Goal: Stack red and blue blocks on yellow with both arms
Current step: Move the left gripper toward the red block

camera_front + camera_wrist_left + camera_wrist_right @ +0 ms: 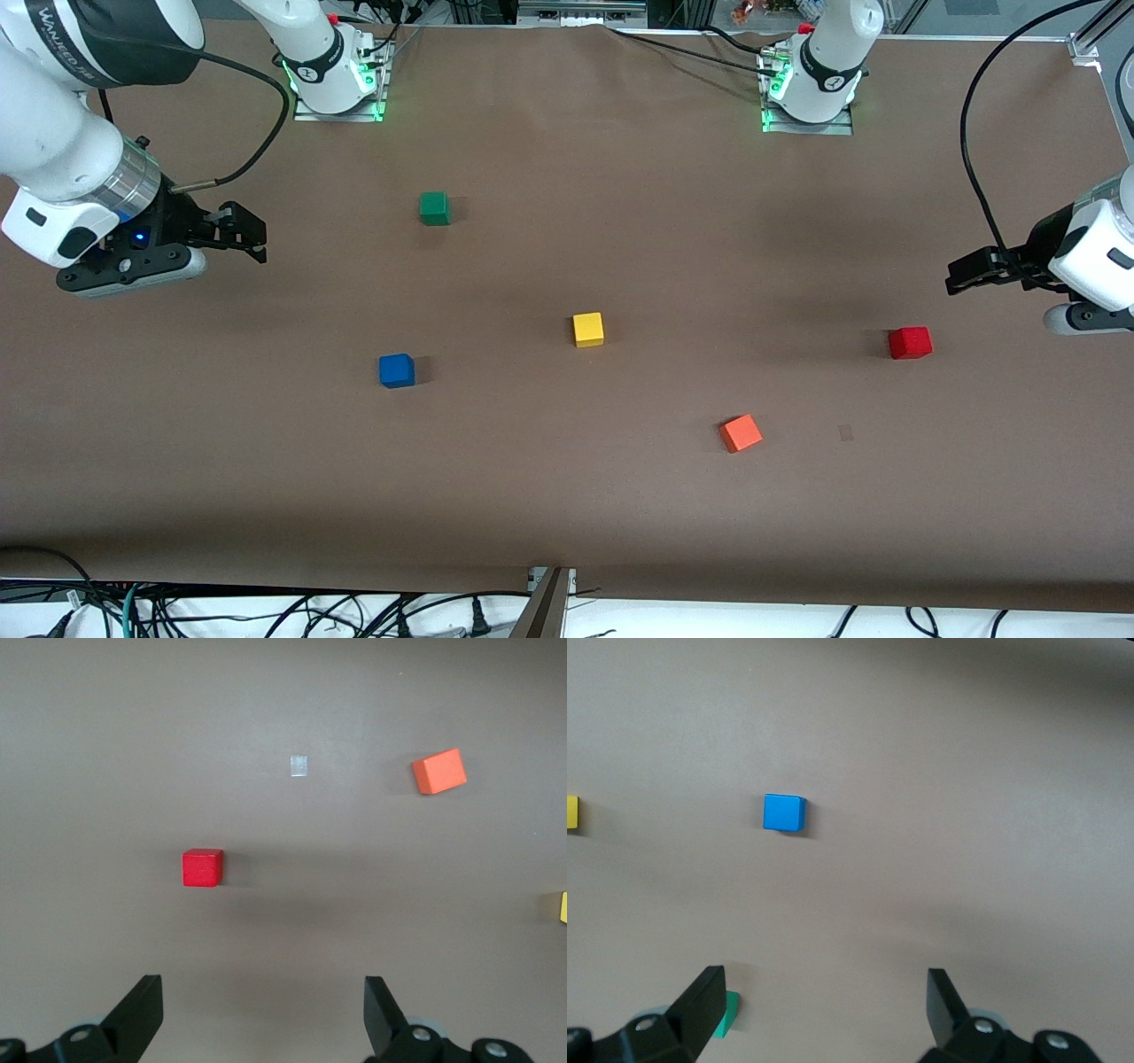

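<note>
Near the middle of the desk (567, 496), 1 yellow cube (588, 329) is seen, with nothing stacked on it. 1 blue cube (397, 370) lies toward the right arm's end, 1 red cube (910, 342) toward the left arm's end. 1 orange cube (740, 433) and 1 green cube (434, 208) are also counted. Both the left end effector (961, 273) and the right end effector (251, 235) are held wide open and empty above the desk.

Both arms are showing glossy white shells with dark grey joints. The right arm (62, 133) is wearing a silver wrist ring, a small blue light and a black cable. The left arm (1094, 257) is trailing a black cable too. Green lights are glowing at both bases.
</note>
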`<state>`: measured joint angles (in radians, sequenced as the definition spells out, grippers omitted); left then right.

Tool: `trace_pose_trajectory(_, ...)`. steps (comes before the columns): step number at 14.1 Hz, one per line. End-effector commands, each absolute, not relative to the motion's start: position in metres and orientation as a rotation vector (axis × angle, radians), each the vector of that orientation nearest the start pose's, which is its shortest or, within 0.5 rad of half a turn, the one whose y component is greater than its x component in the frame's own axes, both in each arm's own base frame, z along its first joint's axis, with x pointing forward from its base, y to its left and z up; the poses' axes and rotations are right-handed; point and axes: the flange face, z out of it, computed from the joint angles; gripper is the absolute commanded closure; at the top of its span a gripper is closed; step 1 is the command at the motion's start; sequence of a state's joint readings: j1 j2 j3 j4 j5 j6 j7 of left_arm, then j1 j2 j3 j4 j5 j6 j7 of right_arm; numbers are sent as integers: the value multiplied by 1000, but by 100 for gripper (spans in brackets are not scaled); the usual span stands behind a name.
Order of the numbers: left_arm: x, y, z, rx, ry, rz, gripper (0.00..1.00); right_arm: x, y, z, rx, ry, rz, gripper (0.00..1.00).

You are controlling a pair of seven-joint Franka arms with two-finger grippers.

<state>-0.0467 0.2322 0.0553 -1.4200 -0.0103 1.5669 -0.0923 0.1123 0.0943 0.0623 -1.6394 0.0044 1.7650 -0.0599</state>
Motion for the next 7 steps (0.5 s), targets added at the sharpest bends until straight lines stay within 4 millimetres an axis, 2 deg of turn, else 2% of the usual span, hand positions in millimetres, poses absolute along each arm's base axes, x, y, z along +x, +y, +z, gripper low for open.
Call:
trace_pose_trajectory(1, 627, 46, 557, -3135, -181, 131, 0, 584, 102, 561, -3118, -391, -70, 0)
trace_pose_trajectory(2, 631, 71, 540, -3140, -175, 167, 0, 584, 102, 562, -3118, -391, -73, 0)
trace_pose_trajectory(3, 636, 78, 520, -3137, -126, 215, 0, 584, 103, 562, -3117, -394, -73, 0)
trace_pose_trajectory(5, 643, 90, 493, -3135, -111, 266, 0, 584, 102, 561, -3118, -391, -70, 0)
trace_pose_trajectory(7, 656, 99, 463, -3130, -124, 217, 0, 584, 103, 562, -3117, -394, -73, 0)
